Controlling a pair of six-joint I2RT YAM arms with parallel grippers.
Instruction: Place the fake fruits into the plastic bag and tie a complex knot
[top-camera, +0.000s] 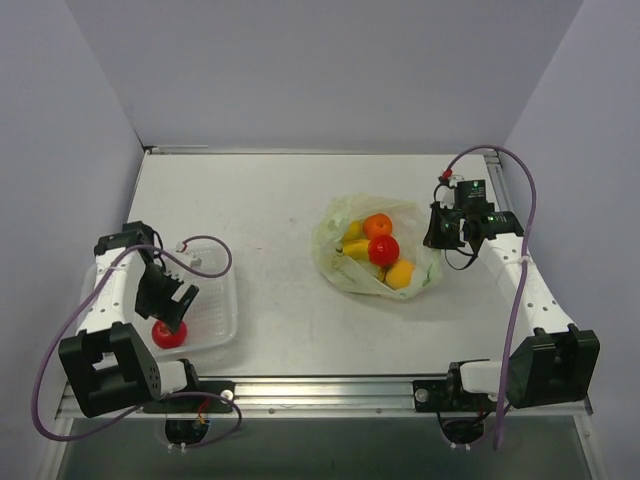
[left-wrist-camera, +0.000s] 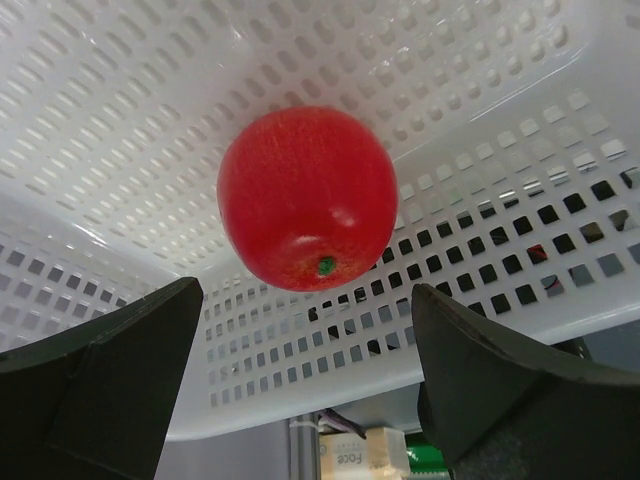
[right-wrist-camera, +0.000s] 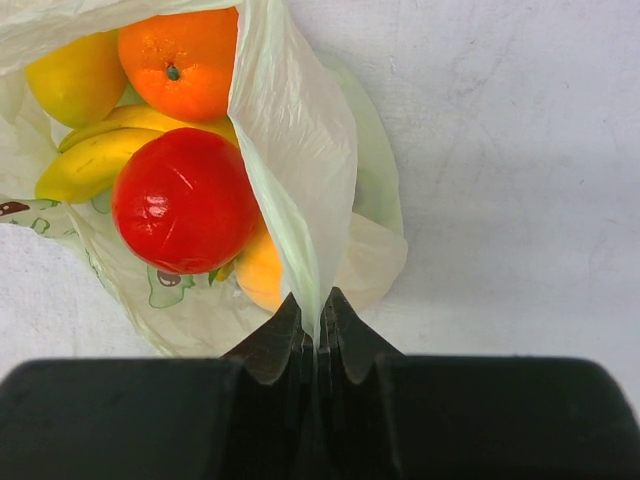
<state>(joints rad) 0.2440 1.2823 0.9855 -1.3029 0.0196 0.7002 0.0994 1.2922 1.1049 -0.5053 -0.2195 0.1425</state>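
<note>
**Top view.** The plastic bag lies right of the middle of the table, its mouth open, with an orange, a red fruit and yellow pieces inside. Your right gripper sits at the bag's right edge. Your left gripper hangs over the white basket at the near left, just above a red apple. That apple is the only fruit seen outside the bag.

**Left wrist.** The jaws stand wide apart with nothing between them. The apple lies on the basket floor ahead, roughly centred between the fingers and untouched.

**Right wrist.** The jaws are pinched tight on a fold of the bag's film at the rim. A banana also shows inside, beside the red fruit.

**Step in hand (judgement).** You are on the loading step, at the pick of the last fruit. No knot is started.

**Next move (judgement).**
- Lower the left gripper so its fingers straddle the apple.
- Close across its widest part; it is glossy and round, so an off-centre grip may squeeze it out.
- Lift clear of the basket wall before you carry it across.
- Hold the right pinch so the mouth is open for the drop.
</note>
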